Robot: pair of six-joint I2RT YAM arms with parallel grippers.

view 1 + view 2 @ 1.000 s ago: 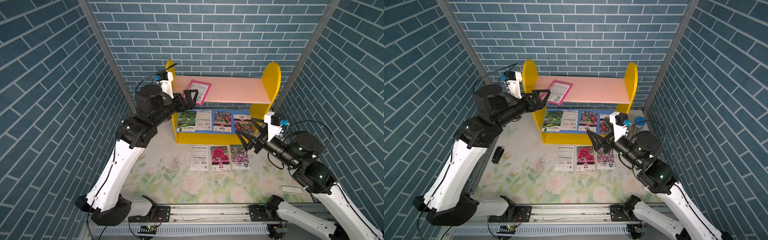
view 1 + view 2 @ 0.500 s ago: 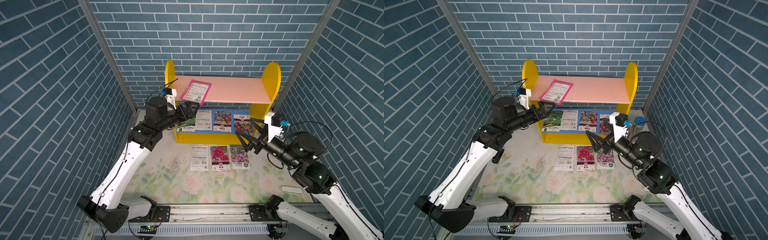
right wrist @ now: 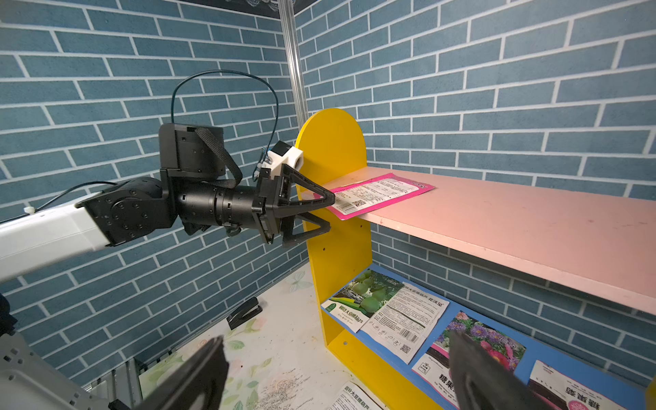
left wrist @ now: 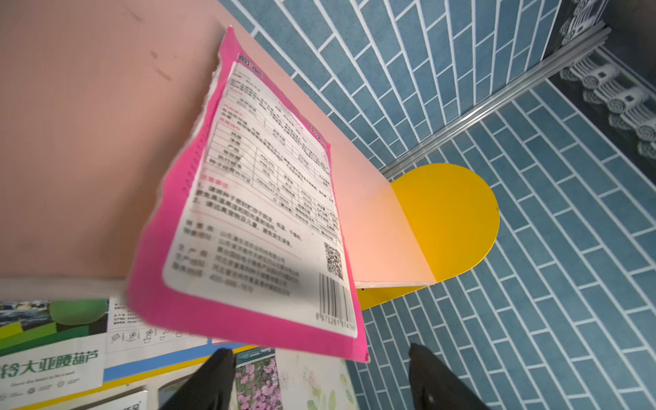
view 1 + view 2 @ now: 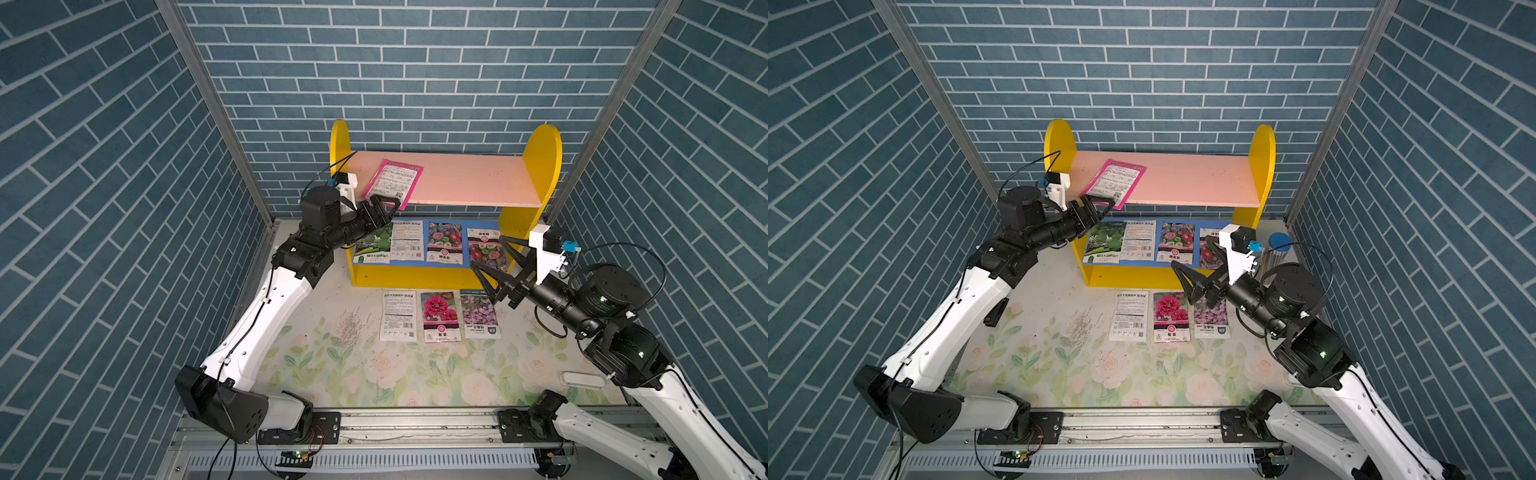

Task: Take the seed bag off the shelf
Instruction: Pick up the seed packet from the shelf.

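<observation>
Nearest, three loose packets (image 5: 439, 316) lie flat on the floral mat (image 5: 374, 374). High above the mat the R gripper (image 5: 486, 252) hovers w/ jaws spread wide, holding nothing. Behind stands the shelf (image 5: 544, 166), w/ four shelved packets (image 5: 424, 243) on its blue lower board (image 4: 159, 364). The L gripper (image 5: 392, 208) sits at the front edge of the pink upper board (image 5: 469, 183). Its fingers are apart, one above & one below the overhanging corner of the seed bag (image 5: 395, 180), not clamped. The bag lies print-up near the L side panel.
</observation>
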